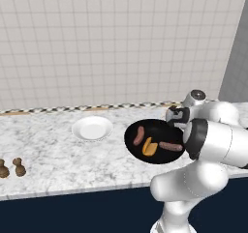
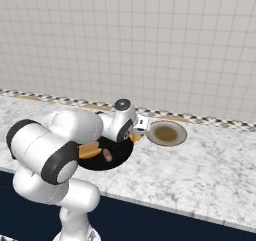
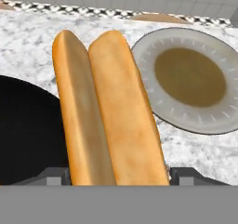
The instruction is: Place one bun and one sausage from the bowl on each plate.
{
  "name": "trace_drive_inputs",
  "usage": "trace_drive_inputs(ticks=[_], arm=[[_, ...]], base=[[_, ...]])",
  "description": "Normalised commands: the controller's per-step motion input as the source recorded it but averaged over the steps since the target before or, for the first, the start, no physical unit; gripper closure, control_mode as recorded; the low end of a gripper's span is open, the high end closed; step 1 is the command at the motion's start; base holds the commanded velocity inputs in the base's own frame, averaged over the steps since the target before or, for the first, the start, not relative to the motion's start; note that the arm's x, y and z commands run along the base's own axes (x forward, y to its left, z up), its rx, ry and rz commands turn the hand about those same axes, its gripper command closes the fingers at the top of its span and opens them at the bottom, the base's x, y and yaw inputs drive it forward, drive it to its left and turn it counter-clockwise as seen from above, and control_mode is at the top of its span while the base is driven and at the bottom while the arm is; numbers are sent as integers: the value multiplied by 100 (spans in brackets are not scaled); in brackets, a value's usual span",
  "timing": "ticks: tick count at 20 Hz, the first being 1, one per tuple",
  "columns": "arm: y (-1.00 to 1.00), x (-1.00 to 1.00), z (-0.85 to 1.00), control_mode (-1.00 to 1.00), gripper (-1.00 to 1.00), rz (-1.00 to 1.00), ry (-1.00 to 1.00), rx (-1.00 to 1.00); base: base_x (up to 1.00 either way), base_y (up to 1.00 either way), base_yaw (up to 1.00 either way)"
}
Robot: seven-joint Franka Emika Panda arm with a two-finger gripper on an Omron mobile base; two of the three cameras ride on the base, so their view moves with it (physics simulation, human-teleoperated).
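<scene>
With the gripper (image 3: 118, 174) clamped on a long golden split bun (image 3: 109, 111), held it up close in the hand view, one dark finger (image 3: 51, 176) pressed against each side of its near end. Carried that bun above the marble counter (image 1: 48, 154), over the gap between the black bowl (image 3: 23, 130) and the white-rimmed plate (image 3: 188, 79) with its brownish centre. Sat bare, that plate, just beside the bowl on the arm's right in the right base view, close to the checkered strip (image 2: 220, 121) at the foot of the tiled wall (image 2: 150, 35). Over in the left base view, kept two brown sausages (image 1: 138, 136) and a second orange bun (image 1: 149, 147) inside the bowl, the bun lying between them. Rested just beside the bowl's left edge, a glossy white plate (image 1: 92, 128) with nothing on it. Stood well apart at the counter's far left, two small brown shakers (image 1: 18, 167).
</scene>
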Motion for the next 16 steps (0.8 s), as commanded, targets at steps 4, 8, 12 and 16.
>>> trace_drive_inputs(ticks=[4, 8, 12, 16], arm=[[-99, 55, 0, -100, 100, -17, 0, 0], [-86, 29, -4, -100, 100, -12, 1, 0], [-69, 13, -26, -100, 100, -4, 1, 0], [-36, 8, -49, -100, 100, 0, 3, 5]], base=[[0, 0, 0], [0, 0, 0], [0, 0, 0], [0, 0, 0]])
